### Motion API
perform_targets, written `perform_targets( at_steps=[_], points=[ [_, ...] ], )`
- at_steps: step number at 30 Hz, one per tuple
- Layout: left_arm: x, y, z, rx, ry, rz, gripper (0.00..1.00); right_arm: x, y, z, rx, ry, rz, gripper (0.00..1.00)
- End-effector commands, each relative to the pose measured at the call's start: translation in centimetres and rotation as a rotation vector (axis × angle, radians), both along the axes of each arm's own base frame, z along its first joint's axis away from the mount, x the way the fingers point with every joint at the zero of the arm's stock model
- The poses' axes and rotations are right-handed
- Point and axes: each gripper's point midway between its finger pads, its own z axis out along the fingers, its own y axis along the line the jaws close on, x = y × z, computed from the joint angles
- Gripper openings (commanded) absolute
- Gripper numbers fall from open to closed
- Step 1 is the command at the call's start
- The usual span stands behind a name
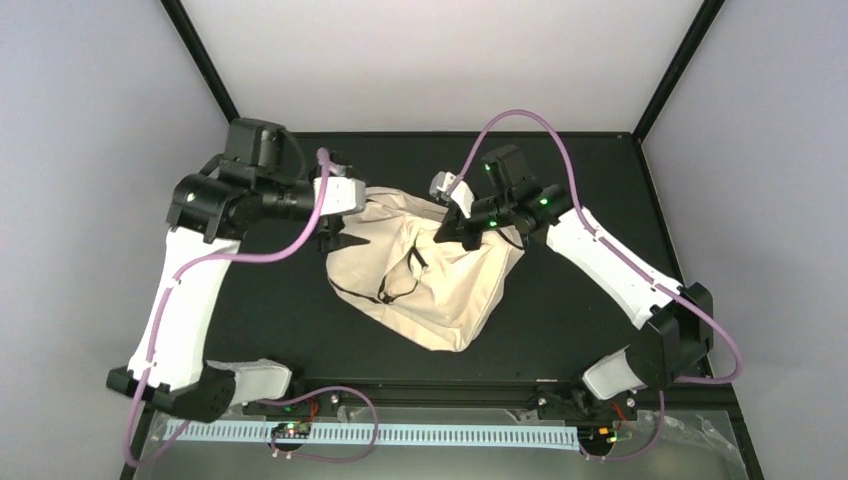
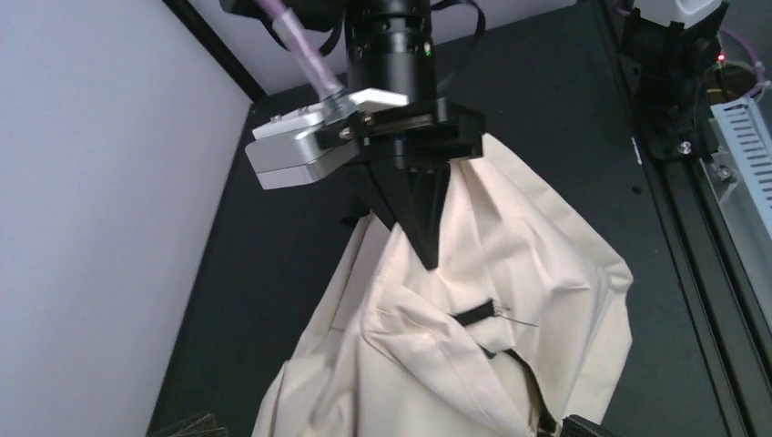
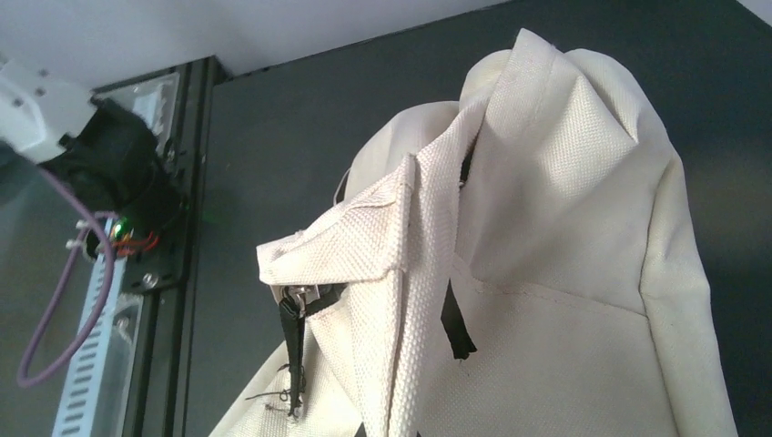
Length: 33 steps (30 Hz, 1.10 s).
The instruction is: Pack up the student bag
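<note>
Near the middle of the black table (image 1: 290, 330), between the two arms, lies the student bag (image 1: 450, 290), a soft cream fabric backpack, slumped and creased, with its far end drawn up into a peak and the rest spreading toward the near edge. The right gripper (image 2: 428, 253) comes down on that peak. Its dark fingers taper together to one point and pinch a fold of the cream cloth, which hangs from them in long pleats. The left gripper (image 1: 335, 222) sits at the bag's far left corner, just beside the fabric. In the left wrist view its fingertips (image 2: 583, 424) show only at the bottom edge, one toward each corner, spread wide with nothing between them but the bag beyond. A black strap (image 1: 415, 265) loops across the top face of the bag, and a short black tab (image 2: 473, 314) crosses a seam below the pinched fold. Close up in the right wrist view, a small metal zipper pull (image 3: 299, 296) hangs under a folded flap beside a dark zipper line. None of the views looks into the bag, so what it holds cannot be told. A white slotted cable duct (image 1: 400, 433) runs along the near edge, between the arm bases.
</note>
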Motion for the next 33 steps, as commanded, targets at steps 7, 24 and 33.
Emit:
perform_targets(
  at_steps=[7, 24, 33],
  points=[
    [2.4, -5.5, -7.2, 0.179, 0.233, -0.194, 0.99, -3.8, 1.5, 7.7, 0.055, -0.383, 0.345, 0.01],
    [0.7, -4.1, -11.5, 0.276, 0.363, -0.156, 0.21, -1.8, 1.6, 10.8, 0.095, -0.603, 0.414, 0.01],
    [2.4, -5.1, -10.7, 0.16, 0.26, -0.094, 0.03, -2.6, 1.7, 10.8, 0.144, -0.593, 0.436, 0.01]
  ],
)
